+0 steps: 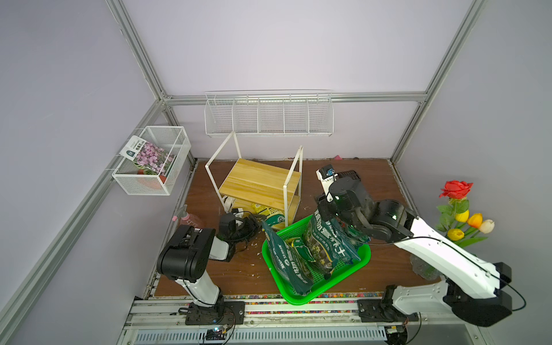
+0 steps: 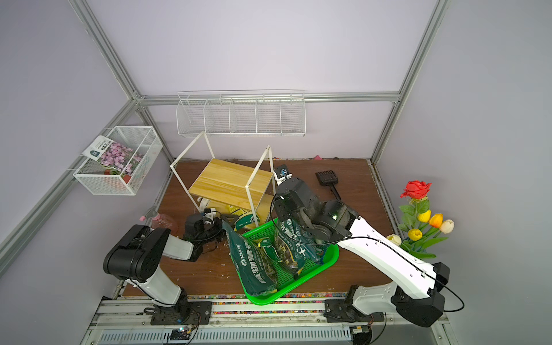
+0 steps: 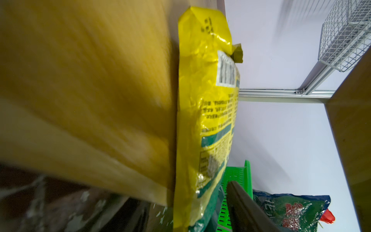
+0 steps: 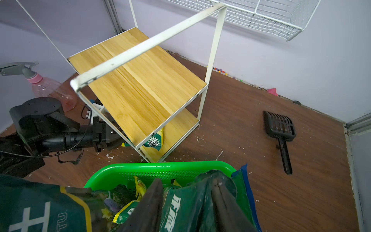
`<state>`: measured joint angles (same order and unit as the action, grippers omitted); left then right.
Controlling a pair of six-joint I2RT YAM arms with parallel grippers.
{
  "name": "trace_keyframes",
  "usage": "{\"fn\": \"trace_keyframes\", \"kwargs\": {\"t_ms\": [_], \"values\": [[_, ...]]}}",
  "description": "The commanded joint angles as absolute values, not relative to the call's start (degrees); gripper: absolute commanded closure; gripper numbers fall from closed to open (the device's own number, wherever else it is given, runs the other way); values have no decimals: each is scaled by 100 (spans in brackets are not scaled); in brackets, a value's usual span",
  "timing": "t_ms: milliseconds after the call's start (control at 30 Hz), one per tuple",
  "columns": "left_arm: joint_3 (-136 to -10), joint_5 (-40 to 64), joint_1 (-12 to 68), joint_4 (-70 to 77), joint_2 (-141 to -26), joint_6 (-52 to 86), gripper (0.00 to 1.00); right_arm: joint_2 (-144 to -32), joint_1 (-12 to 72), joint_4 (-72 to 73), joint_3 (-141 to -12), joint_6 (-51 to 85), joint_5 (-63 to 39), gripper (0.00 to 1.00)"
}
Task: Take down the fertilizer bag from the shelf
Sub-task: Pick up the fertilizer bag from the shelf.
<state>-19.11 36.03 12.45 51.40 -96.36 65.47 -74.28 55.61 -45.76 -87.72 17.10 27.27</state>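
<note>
Looking down on the brown table (image 1: pixel 236 277), and the biggest piece out there is the shelf (image 1: pixel 260 182), far and a little left of centre, upper board bare. The right arm (image 1: pixel 442 254) reaches in from the near right. Just beside the shelf's near right corner sits the green basket (image 1: pixel 294 300), stuffed with bags. The right gripper (image 4: pixel 187 186) is part open at the top of a dark green bag (image 1: pixel 328 245) standing at the basket's far right end, and a second green bag (image 1: pixel 286 263) leans over its left rim. The one that counts is the fertilizer bag (image 3: pixel 204 112), yellow and green: it lies on the shelf's lower board, its end poking out from under the upper board on the near side, not yet down. The left gripper (image 4: pixel 121 143) is in low from the left, right at that bag; in the left wrist view one dark finger (image 3: pixel 241 200) sits just beside it, the other is a blur, so whether the jaws have hold of it I cannot tell. Far right on the table, well apart, lies a black scoop (image 2: pixel 327 179)
</note>
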Motion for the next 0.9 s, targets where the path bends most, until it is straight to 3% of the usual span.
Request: {"fn": "trace_keyframes", "kwargs": {"t_ms": [0, 167, 367, 600, 867], "values": [[-1885, 3664, 1322, 5382, -9521, 6554, 39, -7404, 5531, -4525, -8685, 1731, 2830, 55], [-1901, 3729, 1370, 5366, -9439, 6592, 59, -7418, 5537, -4529, -8690, 1740, 2828, 55], [-1856, 3719, 1371, 5190, -9236, 6543, 67, -7383, 5537, -4535, -8663, 1734, 2882, 55], [-1857, 3759, 1371, 5040, -9086, 6512, 87, -7374, 5536, -4533, -8666, 1740, 2875, 55], [-1895, 3586, 1369, 4147, -8541, 6037, 85, -7360, 5537, -4553, -8673, 1722, 2909, 55]]}}
